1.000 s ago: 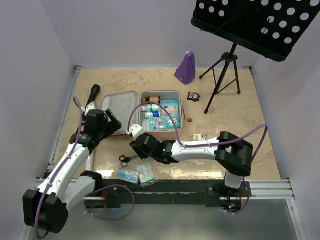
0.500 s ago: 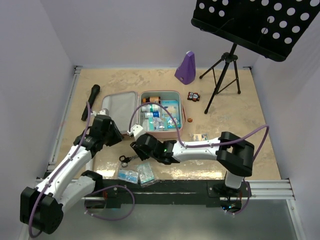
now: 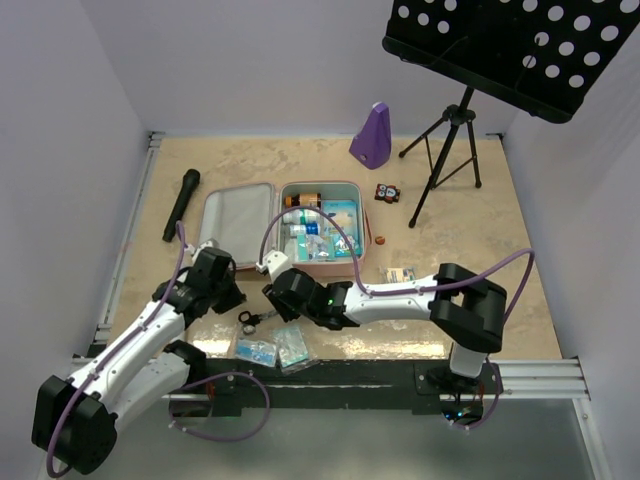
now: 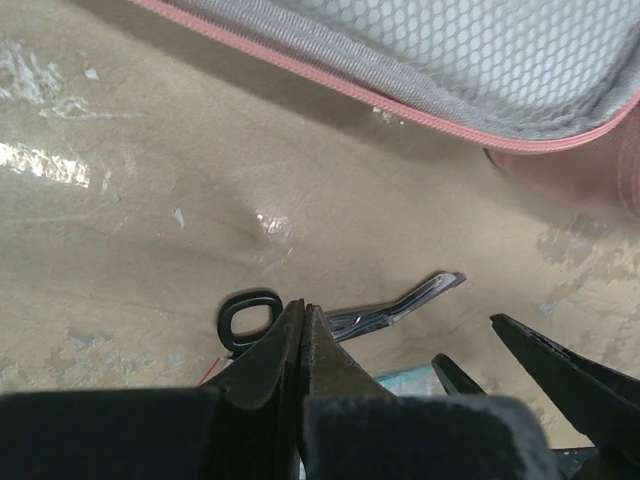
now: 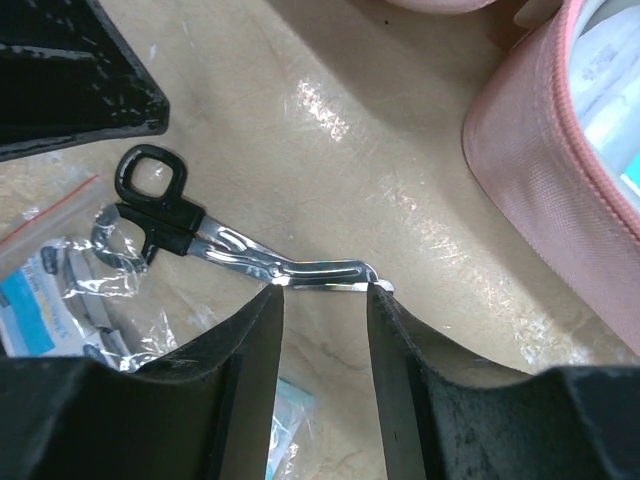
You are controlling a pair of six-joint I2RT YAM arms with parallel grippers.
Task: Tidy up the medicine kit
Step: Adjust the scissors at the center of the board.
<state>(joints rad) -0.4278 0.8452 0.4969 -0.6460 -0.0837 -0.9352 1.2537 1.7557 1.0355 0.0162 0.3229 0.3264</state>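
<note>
The medicine kit (image 3: 237,213) lies open, its pink base (image 3: 352,262) packed with boxes and bottles, its mesh-lined lid (image 4: 480,50) flat to the left. Black-handled metal scissors (image 3: 254,319) lie on the table in front of it. My left gripper (image 4: 303,310) is shut and empty, its tip just short of the scissors' handle loop (image 4: 250,315). My right gripper (image 5: 325,290) is open, with one fingertip (image 5: 272,292) by the pivot and the other by the end of the scissors' bent blade (image 5: 310,270). The kit's pink wall (image 5: 540,190) rises to the right.
Clear bags of supplies (image 3: 272,348) lie by the near edge, under the scissors' handles (image 5: 60,290). A black microphone (image 3: 181,204) lies left of the lid. Behind are a purple metronome (image 3: 371,135) and a music stand (image 3: 455,110). Small boxes (image 3: 402,273) lie right of the kit.
My left arm has drawn back from the microphone and lid toward the scissors, and its jaws have gone from wide open to shut. The right gripper has barely moved.
</note>
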